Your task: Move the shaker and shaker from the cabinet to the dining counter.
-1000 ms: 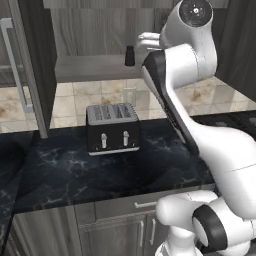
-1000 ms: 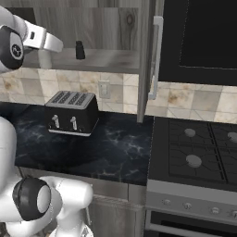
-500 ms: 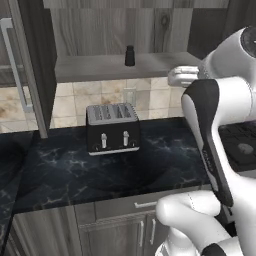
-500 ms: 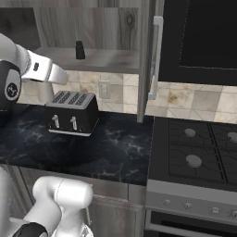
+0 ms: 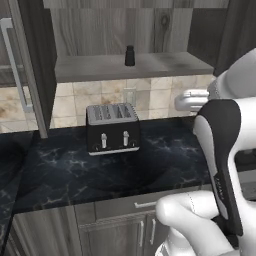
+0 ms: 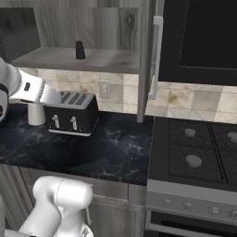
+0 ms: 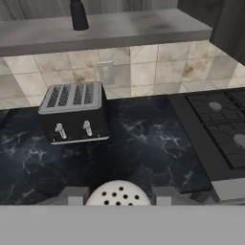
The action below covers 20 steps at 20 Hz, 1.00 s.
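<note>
Two shakers are concerning the task here, and they are sitting well apart. Starting at the left, the dark grey-brown wood-grain wall cabinet (image 5: pixel 30 65) is standing open, and the small black cylindrical shaker (image 5: pixel 130 56) is standing upright on its grey shelf (image 5: pixel 95 67), alone and towards the middle. Below it, the black four-slot toaster (image 5: pixel 112 127) is resting on the black marble counter (image 5: pixel 165 160) against the beige tiles.

Further right in the hand view, the small white shaker with a perforated domed top (image 7: pixel 118 191) is sitting between the two finger tips of the pincer (image 7: pixel 117 200). The jaws are closing narrowly on its sides, so the pincer is gripping the white shaker and holding it above the counter, away from the shelf. At the far right, the dark gas hob (image 7: pixel 217 124) is lying beside the counter.

Both shakers are looking light, rigid and smooth-walled, so I am judging slipping and tipping to be the likelier troubles, not weight. The best hold is probably across the wider lower body, below the narrow top, with the shaker kept upright. The black one is offering clear access from the front, with nothing crowding it on the shelf.
</note>
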Tool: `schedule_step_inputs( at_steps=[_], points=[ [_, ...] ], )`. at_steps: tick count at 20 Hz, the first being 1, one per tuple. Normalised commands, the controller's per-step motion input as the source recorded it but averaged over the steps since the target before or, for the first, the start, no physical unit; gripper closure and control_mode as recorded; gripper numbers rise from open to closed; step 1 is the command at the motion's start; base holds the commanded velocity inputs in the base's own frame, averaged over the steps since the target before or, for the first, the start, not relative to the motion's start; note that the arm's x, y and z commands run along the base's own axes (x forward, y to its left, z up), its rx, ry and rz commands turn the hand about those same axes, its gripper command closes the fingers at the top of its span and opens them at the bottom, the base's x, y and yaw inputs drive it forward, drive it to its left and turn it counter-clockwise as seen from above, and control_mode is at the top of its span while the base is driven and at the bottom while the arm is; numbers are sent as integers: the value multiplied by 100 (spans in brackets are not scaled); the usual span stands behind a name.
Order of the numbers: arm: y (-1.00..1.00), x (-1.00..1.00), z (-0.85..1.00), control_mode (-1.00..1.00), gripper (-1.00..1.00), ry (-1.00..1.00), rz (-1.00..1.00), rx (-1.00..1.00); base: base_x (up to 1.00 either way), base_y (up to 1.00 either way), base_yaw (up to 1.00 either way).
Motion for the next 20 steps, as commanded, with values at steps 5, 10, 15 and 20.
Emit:
schedule_step_inputs(
  at_steps=[5, 10, 15, 20],
  points=[
    [24, 12, -5, -100, 100, 17, 0, 0, 0, 0, 0],
    [8, -1, -1, -100, 100, 8, 0, 0, 0, 0, 0],
    [0, 0, 0, 100, 100, 0, 0, 0, -95, -5, 0],
    [0, 0, 0, 100, 100, 0, 0, 0, -100, -21, 0]
  ],
)
